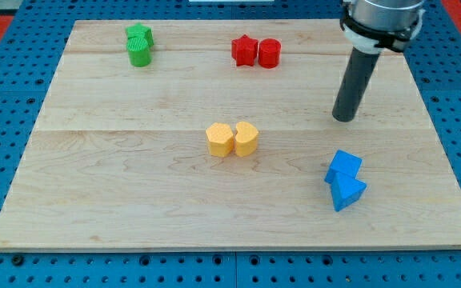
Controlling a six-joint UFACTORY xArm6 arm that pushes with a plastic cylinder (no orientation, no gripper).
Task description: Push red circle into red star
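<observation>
The red circle (270, 53) sits near the view's top, touching the right side of the red star (245, 50). My tip (343, 118) rests on the board at the view's right, well to the right of and below the red pair, and above the blue blocks. The dark rod rises from it towards the view's top right.
Two green blocks (140, 44) touch at the view's top left. A yellow hexagon (219, 139) and another yellow block (246, 138) sit side by side at the centre. Two blue blocks (344, 179) touch at the lower right. The wooden board (94, 184) lies on a blue pegboard.
</observation>
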